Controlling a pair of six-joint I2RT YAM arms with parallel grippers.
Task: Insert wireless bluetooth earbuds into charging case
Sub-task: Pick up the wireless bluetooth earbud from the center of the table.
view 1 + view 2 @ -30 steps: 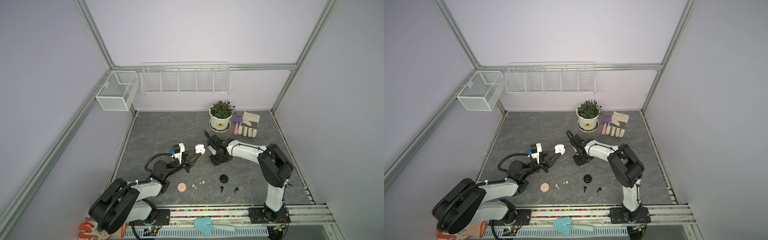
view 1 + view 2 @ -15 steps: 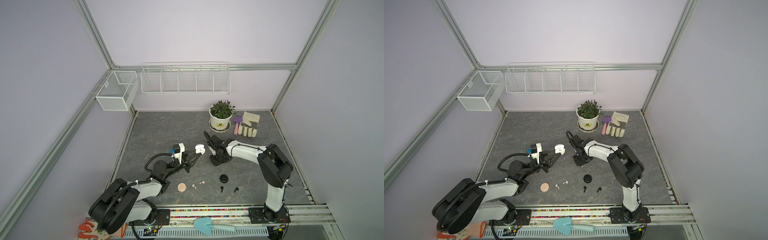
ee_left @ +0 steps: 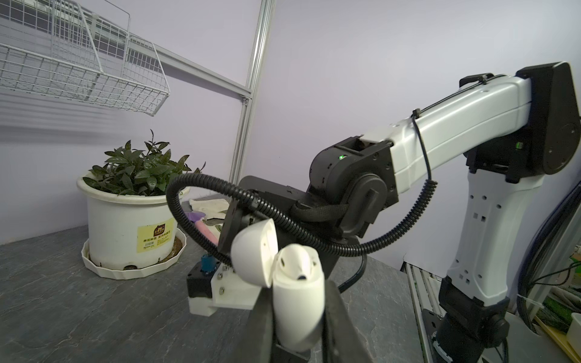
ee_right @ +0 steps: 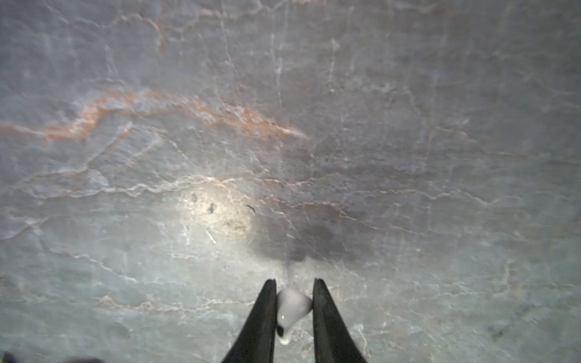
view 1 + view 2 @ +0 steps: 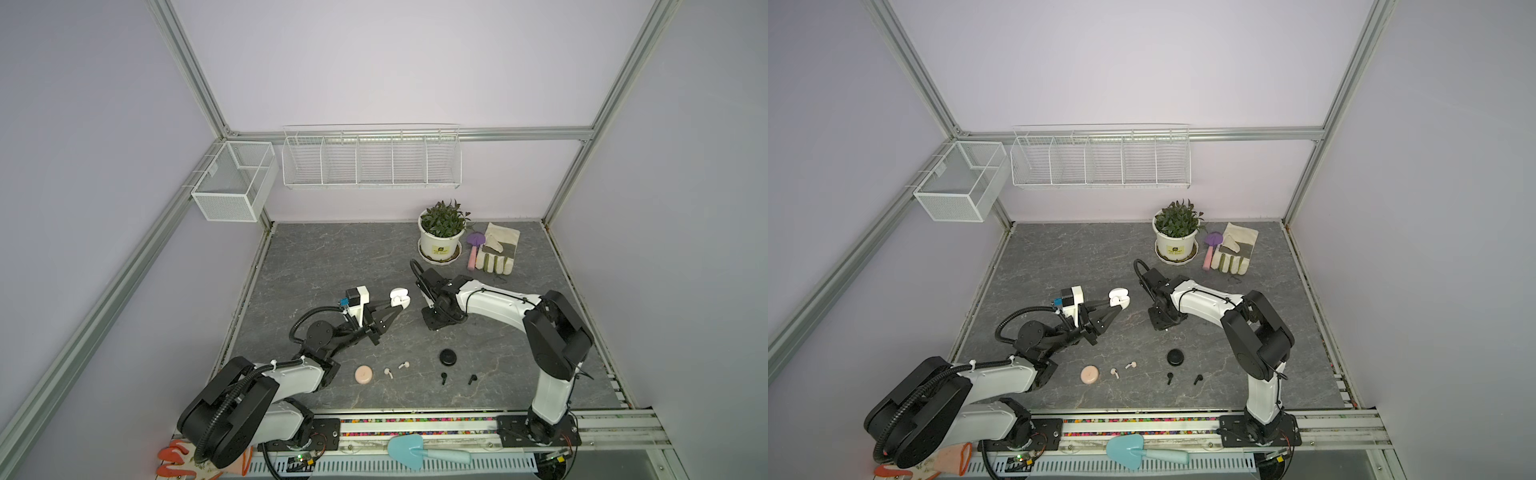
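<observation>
Clamping the open case [image 3: 298,301] clear of the desk [image 5: 332,257], left gripper [image 5: 398,308] presents its sockets. Right gripper [image 4: 294,281] pinches a white earbud [image 4: 294,306] near desk centre, presumably for insertion.

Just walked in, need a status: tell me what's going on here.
The left gripper holds the open white case, one earbud apparently seated inside. The right gripper pinches a white earbud low over the table. The pink case and black case lie shut, pink earbuds and black earbuds loose beside them.
</observation>
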